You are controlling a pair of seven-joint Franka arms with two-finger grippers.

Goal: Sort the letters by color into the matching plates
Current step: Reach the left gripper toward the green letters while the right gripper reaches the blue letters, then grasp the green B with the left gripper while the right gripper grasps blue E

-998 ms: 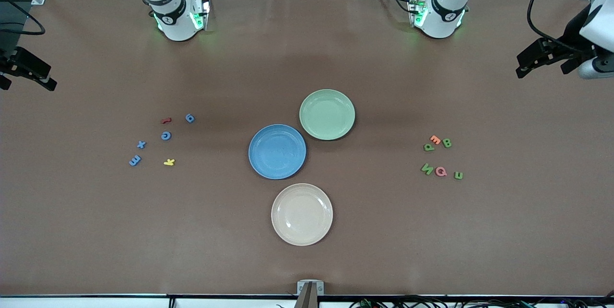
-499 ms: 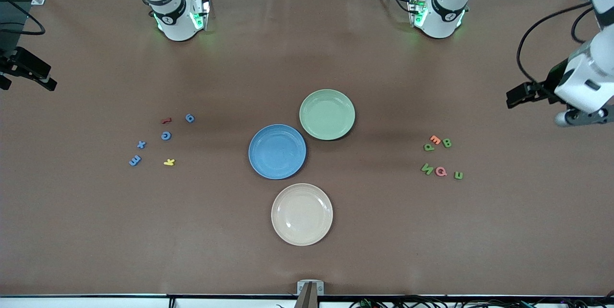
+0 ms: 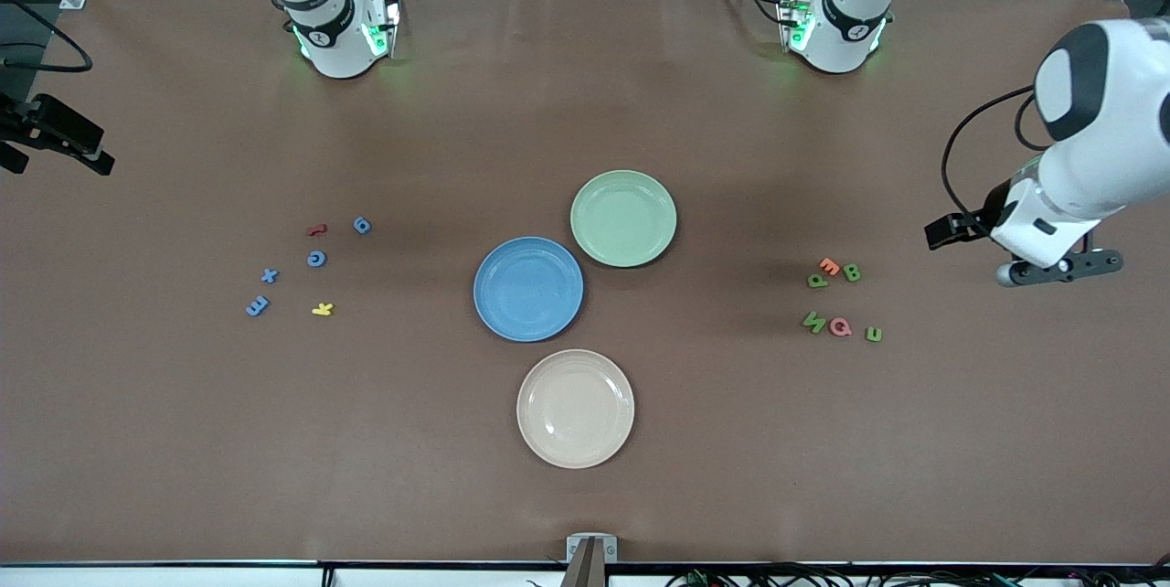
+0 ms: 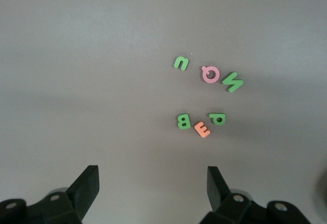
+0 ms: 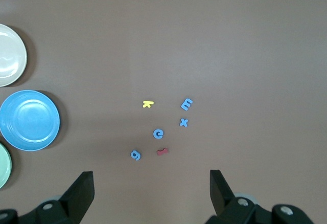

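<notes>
Blue plate (image 3: 528, 288) and pale green plate (image 3: 623, 218) sit side by side mid-table. Several blue letters (image 3: 316, 259) lie loose toward the right arm's end and also show in the right wrist view (image 5: 159, 134). Several green letters (image 3: 852, 272) lie loose toward the left arm's end and also show in the left wrist view (image 4: 183, 120). My left gripper (image 3: 943, 231) (image 4: 153, 183) is open and empty, over bare table beside the green letters. My right gripper (image 3: 91, 159) (image 5: 152, 185) is open and empty, over the table's edge at the right arm's end, waiting.
A cream plate (image 3: 575, 408) lies nearer the front camera than the blue plate. A red letter (image 3: 316, 229) and a yellow letter (image 3: 322, 309) lie among the blue ones. An orange letter (image 3: 830, 266) and a pink letter (image 3: 840, 326) lie among the green ones.
The left arm has swung in from the table's end and brought its gripper closer to the green letters. The right arm has barely moved. No letter has moved.
</notes>
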